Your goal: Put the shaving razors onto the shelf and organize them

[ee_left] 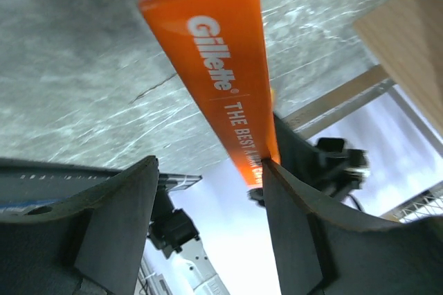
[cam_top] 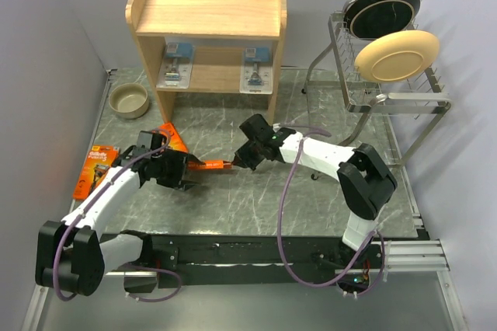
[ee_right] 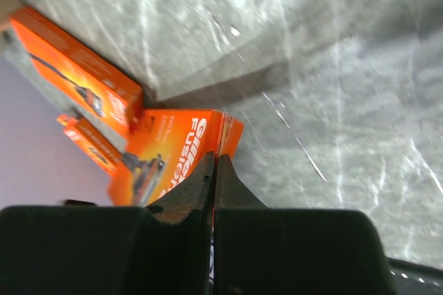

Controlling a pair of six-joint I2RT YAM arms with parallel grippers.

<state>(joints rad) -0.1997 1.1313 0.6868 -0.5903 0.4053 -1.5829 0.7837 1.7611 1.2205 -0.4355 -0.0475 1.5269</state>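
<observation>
The wooden shelf stands at the back, with two clear blister packs on its lower board. My right gripper is shut on the thin edge of an orange razor pack, held edge-on just above the table; the wrist view shows its printed face at my gripper. My left gripper is open at the pack's other end; the pack's edge rests against my right finger. A second orange pack lies behind my left gripper, a third at the left.
A beige bowl sits left of the shelf. A wire dish rack with a black plate and a cream plate stands at the back right. The two loose orange packs also show in the right wrist view.
</observation>
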